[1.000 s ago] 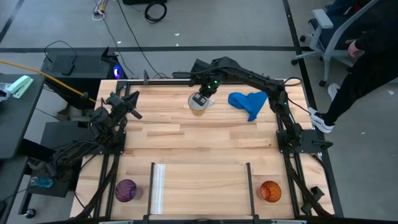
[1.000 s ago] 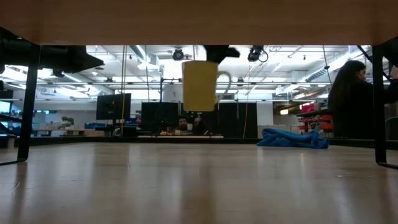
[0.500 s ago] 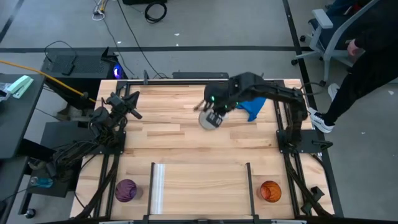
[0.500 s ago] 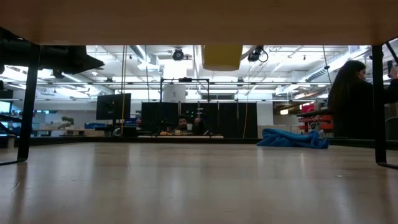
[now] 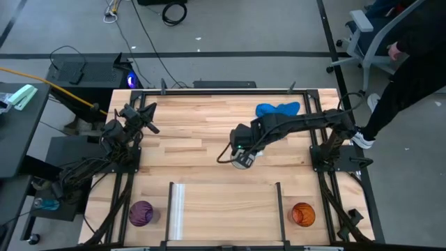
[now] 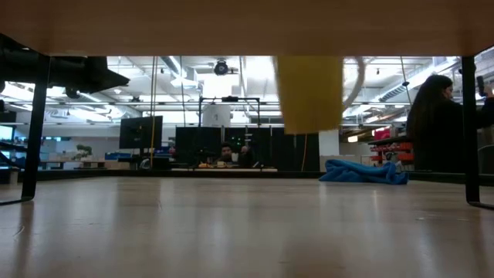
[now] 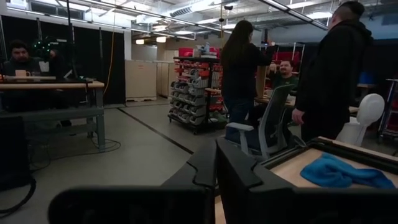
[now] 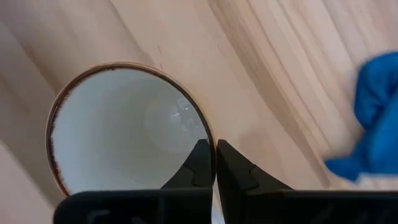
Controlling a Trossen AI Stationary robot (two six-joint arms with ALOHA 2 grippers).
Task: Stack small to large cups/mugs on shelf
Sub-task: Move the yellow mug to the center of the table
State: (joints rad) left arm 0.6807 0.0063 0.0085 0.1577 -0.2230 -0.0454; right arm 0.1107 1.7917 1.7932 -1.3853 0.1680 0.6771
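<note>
Since a second ago your right gripper (image 5: 242,159) has carried the mug (image 8: 127,127) from beside the cloth (image 5: 277,109) toward the shelf (image 5: 226,208), clamped on its rim so it hangs upright above the table. Your left gripper (image 5: 148,126) waits closed at its edge.

The tabletop (image 5: 188,150) is pale wood in jointed strips, smooth with a soft sheen. The mug (image 8: 124,130) looks glazed ceramic, glossy white inside with a thin brown rim. The right end effector (image 8: 208,163) pinching its wall is matt black plastic. The cloth (image 5: 277,109) is soft blue fabric, crumpled. The frame (image 5: 209,90) is dark matt metal.
</note>
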